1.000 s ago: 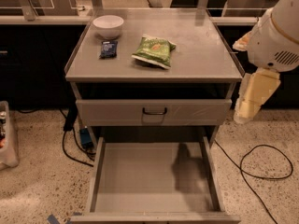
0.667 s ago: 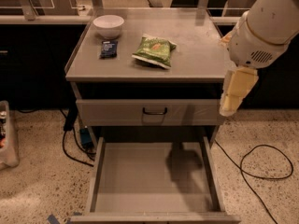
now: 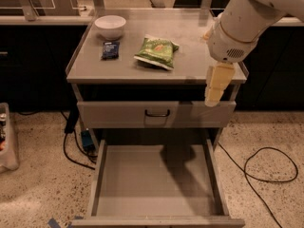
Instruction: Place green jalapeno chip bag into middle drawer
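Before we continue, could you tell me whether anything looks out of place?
Nothing spilled or damaged. The green jalapeno chip bag lies slanted on the cabinet top, the middle drawer stands open, the gripper hangs by the top's right front edge.

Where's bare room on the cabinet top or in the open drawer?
The middle drawer: bare wall to wall. The cabinet top: free strip right of the green jalapeno chip bag, toward the gripper at the front-right edge. Crowded left: bowl, blue packet.
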